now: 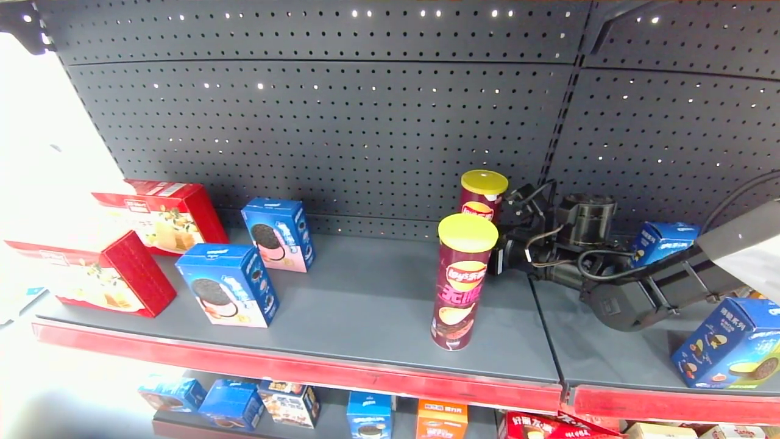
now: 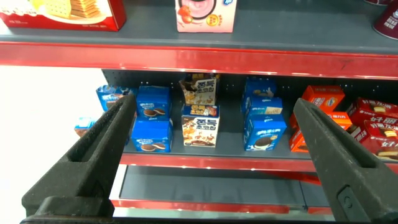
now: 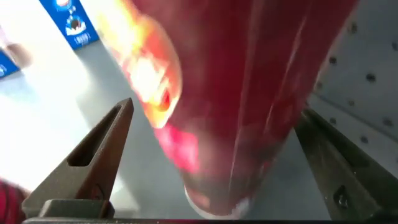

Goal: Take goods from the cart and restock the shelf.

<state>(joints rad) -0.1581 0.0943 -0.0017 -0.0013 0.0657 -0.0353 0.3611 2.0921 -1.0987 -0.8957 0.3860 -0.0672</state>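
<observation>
The task's goods here are two tall maroon chip cans with yellow lids, both standing upright on the grey shelf (image 1: pixel 378 305). The front chip can (image 1: pixel 461 286) stands near the shelf's red front rail (image 1: pixel 292 366). The rear chip can (image 1: pixel 481 198) stands just behind it, close to the pegboard back panel (image 1: pixel 341 134). Each can's label carries a yellow-and-red emblem, pale lettering and a picture of chips.

The right gripper (image 3: pixel 214 109) reaches in from the right at the rear can's lower half. Its fingers are spread wide, one on each side of the can, and the right wrist view shows a gap at one finger (image 3: pixel 106 143), so it has no clamp on the can.

The left gripper (image 2: pixel 212 99) hangs lower, in front of the shelf below, its fingers also spread wide with nothing between them.

Further left on the shelf stand two blue cookie boxes (image 1: pixel 228 283) (image 1: pixel 279 235), each picturing a dark sandwich cookie. Beyond them are two red cracker boxes (image 1: pixel 164 216) (image 1: pixel 91 274) picturing pale crackers. To the right of the arm sit a large blue box (image 1: pixel 728 344) with pictures of round cookies and a smaller blue box (image 1: pixel 661 241) at the back.

The shelf below holds stacked blue cookie packs (image 2: pixel 152 118), brown-and-white boxes (image 2: pixel 200 115), orange boxes (image 2: pixel 317 112) and red boxes (image 2: pixel 373 124).
</observation>
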